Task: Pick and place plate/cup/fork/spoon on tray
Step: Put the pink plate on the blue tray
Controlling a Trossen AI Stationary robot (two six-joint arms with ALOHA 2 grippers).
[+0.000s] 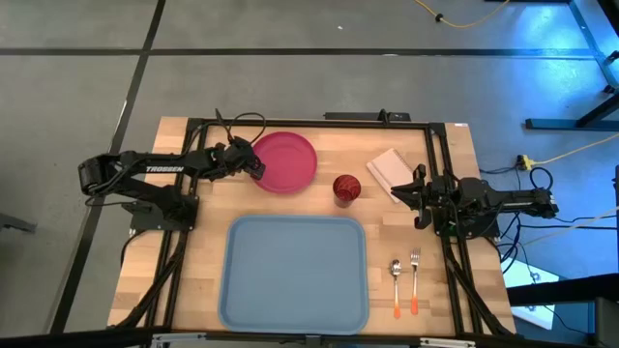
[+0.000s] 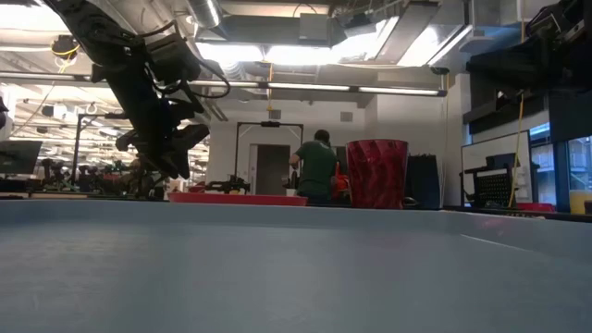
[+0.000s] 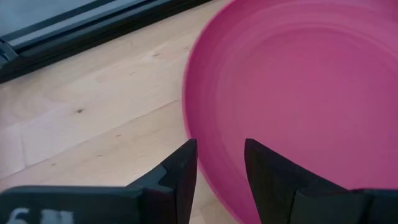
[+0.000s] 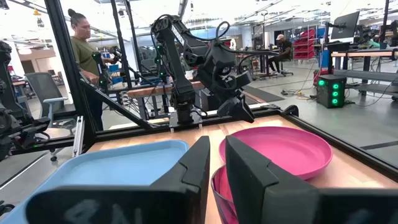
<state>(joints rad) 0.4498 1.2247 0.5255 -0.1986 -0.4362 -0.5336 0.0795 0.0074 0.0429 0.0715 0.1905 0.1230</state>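
Left wrist view: my left gripper (image 3: 221,168) sits right over the near rim of the plate (image 3: 298,93), fingers (image 3: 183,171) spread apart with nothing between them, one prong outside the rim, one over the dish. Plate lies flat on the worktop (image 1: 193,251), behind the tray (image 1: 295,273) and apart from it, the cup (image 1: 346,188) just to its right.

Handling guess: thin rigid plastic, light, won't flex much, not fragile. Surface looks smooth, so likely slippery, and flat on wood gives no gap to get under. Only real purchase is the raised rim: pinch it edge-on, one finger inside the lip, one outside. Expect it to hang tilted from a one-sided grip, so it needs a firm squeeze and a slow carry.

Right gripper (image 1: 418,196) waits at the worktop's right side near the white napkin (image 1: 389,168), narrow gap between its fingers, holding nothing. Fork (image 1: 415,280) and spoon (image 1: 396,285) lie side by side right of the tray.
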